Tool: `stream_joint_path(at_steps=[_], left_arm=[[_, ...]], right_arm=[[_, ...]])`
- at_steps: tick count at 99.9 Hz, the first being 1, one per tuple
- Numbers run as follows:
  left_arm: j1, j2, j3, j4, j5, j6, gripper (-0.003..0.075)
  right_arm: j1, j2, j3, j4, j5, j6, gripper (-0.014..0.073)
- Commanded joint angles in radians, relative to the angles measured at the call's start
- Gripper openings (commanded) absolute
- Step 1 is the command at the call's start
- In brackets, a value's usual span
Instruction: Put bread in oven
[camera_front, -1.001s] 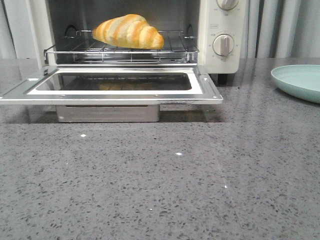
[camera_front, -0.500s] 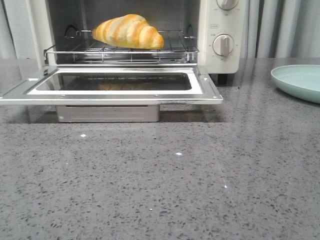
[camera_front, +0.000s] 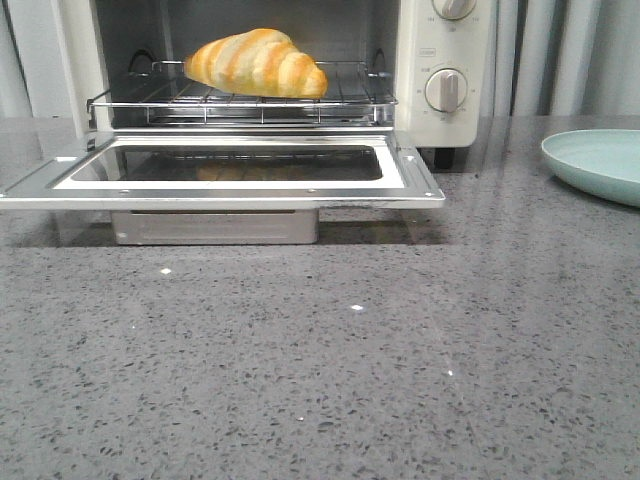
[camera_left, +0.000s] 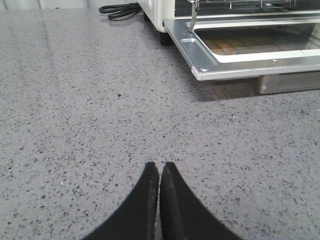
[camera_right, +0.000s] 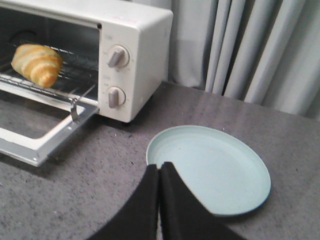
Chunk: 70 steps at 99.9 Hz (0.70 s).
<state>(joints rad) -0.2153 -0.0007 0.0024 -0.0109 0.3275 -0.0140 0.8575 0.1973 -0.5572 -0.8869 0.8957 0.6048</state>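
Resting on the wire rack (camera_front: 240, 100) inside the oven (camera_front: 445, 60), the bread (camera_front: 257, 63) lies well clear of both arms, its golden, cream-striped body lengthwise on the bars toward the rack's middle. The oven door (camera_front: 225, 180) is folded fully down, hanging flat over the table (camera_front: 330, 380) with a metal tray (camera_front: 215, 226) showing beneath its front edge.

Neither arm appears in the front view. In the left wrist view the left pincer (camera_left: 159, 172) has its two dark fingers pressed together, holding nothing, poised above bare table well apart from the oven's near corner. In the right wrist view the right pincer (camera_right: 159, 172) is likewise closed tip to tip and empty, hovering over the near rim of the pale green plate (camera_right: 210, 172), which sits beside the oven on the knob (camera_right: 118, 56) side.

Judged from this, the task's main step looks done: the bread is in the oven and released, and both arms seem drawn back. What could remain, if it counts at all, is shutting the door, since it is still open; the task sentence does not ask for that.
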Motion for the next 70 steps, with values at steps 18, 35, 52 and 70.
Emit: stream_joint_path(at_steps=[18, 35, 52, 70], left_arm=[[0.002, -0.029, 0.021, -0.005, -0.068, -0.012, -0.0022], [0.002, -0.029, 0.021, -0.005, -0.068, -0.012, -0.0022], [0.002, -0.029, 0.021, -0.005, -0.068, -0.012, -0.0021], [0.002, -0.029, 0.021, -0.005, -0.068, -0.012, -0.0022]], right_arm=[[-0.166, 0.010, 0.110, -0.036, -0.280, 0.001, -0.0048], [-0.459, 0.012, 0.255, 0.318, -0.659, -0.108, -0.0048], [-0.669, 0.004, 0.454, 0.510, -0.939, -0.280, -0.0048], [-0.754, -0.077, 0.594, 0.575, -0.915, -0.346, -0.0048]])
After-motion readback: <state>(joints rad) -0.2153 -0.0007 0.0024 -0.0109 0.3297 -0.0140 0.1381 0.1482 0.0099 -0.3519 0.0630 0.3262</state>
